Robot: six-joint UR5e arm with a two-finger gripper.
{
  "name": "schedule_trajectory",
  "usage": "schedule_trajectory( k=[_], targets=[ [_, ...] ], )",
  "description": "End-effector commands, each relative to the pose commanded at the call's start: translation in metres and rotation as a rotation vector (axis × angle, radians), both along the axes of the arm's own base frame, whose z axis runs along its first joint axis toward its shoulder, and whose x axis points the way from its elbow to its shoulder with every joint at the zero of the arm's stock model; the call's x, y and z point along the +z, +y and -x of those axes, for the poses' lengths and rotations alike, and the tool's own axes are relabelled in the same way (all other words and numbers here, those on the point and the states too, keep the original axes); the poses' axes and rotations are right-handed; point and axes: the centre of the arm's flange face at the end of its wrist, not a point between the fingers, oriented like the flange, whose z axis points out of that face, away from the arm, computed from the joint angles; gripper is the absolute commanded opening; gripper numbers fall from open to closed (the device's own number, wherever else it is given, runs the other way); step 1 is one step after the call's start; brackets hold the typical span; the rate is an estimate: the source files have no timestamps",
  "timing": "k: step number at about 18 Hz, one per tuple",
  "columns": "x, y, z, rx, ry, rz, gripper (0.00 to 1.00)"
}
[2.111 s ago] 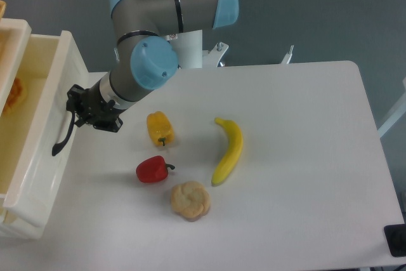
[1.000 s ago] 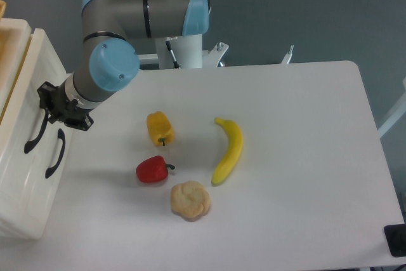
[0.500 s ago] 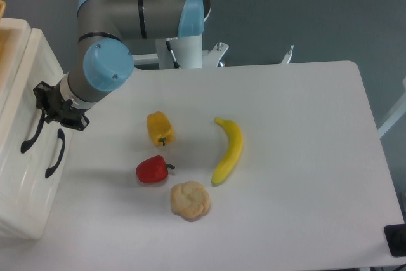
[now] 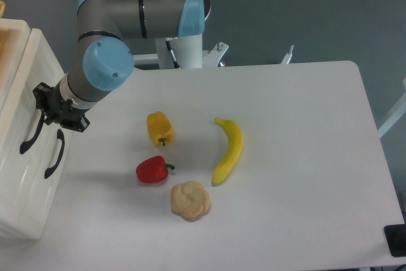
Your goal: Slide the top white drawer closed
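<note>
Change: since 2.1 s ago the top white drawer (image 4: pixel 25 87) has gone from pulled out to flush in the cabinet at the table's left edge.
Gripper (image 4: pixel 42 113): at the drawer's black handle (image 4: pixel 30 136); finger spread cannot be told.
Fruit: 2 peppers, 1 banana (image 4: pixel 229 150).

Count: two bell peppers (one yellow pepper (image 4: pixel 159 127), one red pepper (image 4: pixel 152 169)), one banana (image 4: pixel 229 149), one pastry (image 4: pixel 189 200), two drawer handles (upper handle (image 4: pixel 30 135), lower handle (image 4: pixel 54 153)), one gripper (image 4: pixel 45 107).
</note>
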Motion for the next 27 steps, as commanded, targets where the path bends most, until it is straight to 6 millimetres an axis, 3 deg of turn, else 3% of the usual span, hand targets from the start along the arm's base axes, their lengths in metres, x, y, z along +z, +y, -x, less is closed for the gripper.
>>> schedule_trajectory(
  k=[1, 4, 7, 8, 9, 14, 15, 19, 22, 27],
  targets=[
    [0.000, -0.002, 0.007, 0.010, 0.006, 0.002, 0.34],
    [0.005, -0.010, 0.037, 0.058, 0.021, 0.002, 0.36],
    [0.020, -0.021, 0.079, 0.112, 0.080, -0.006, 0.55],
    [0.029, -0.026, 0.094, 0.131, 0.115, -0.005, 0.69],
    [0.033, -0.031, 0.108, 0.149, 0.144, 0.006, 1.00],
    [0.038, -0.072, 0.177, 0.260, 0.222, 0.057, 1.00],
    [0.033, -0.096, 0.217, 0.272, 0.276, 0.076, 1.00],
    [0.025, -0.135, 0.281, 0.299, 0.420, 0.110, 1.00],
    [0.031, -0.162, 0.311, 0.273, 0.464, 0.082, 1.00],
    [0.019, -0.194, 0.350, -0.044, 0.625, 0.021, 1.00]
  ],
)
